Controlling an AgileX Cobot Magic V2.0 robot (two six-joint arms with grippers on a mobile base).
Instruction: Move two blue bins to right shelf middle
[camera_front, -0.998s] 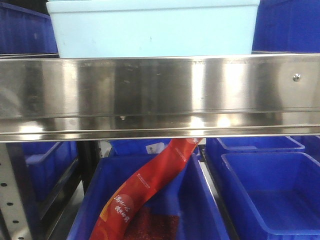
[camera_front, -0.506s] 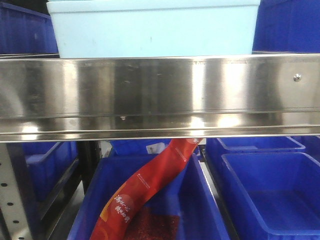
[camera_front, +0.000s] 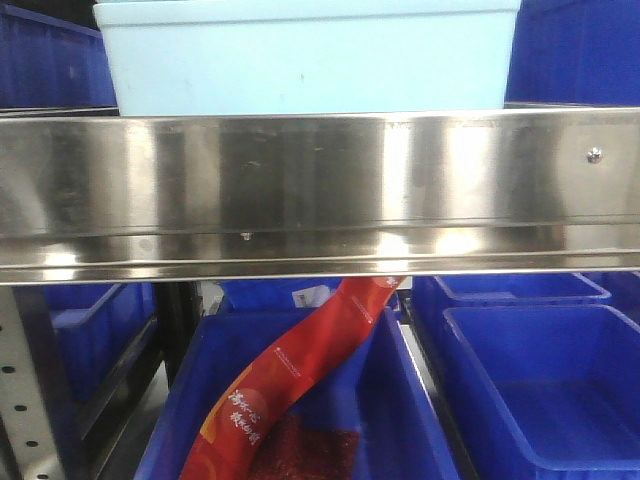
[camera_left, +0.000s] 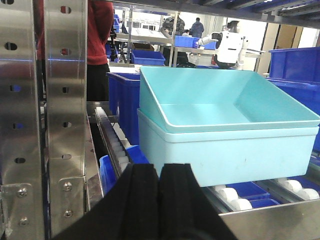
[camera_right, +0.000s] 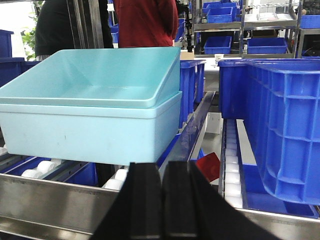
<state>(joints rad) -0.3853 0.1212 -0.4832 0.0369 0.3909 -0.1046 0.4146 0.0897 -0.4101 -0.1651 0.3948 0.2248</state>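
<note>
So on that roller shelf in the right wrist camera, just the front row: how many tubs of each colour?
Pale turquoise tubs, one nested inside the other: 2
Dark blue tub: 1
Total: 3

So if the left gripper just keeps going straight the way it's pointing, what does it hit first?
Probably the front wall of the lower light blue bin, which sits straight ahead of the left gripper on the rollers. How far off it is can't be judged here.
</note>
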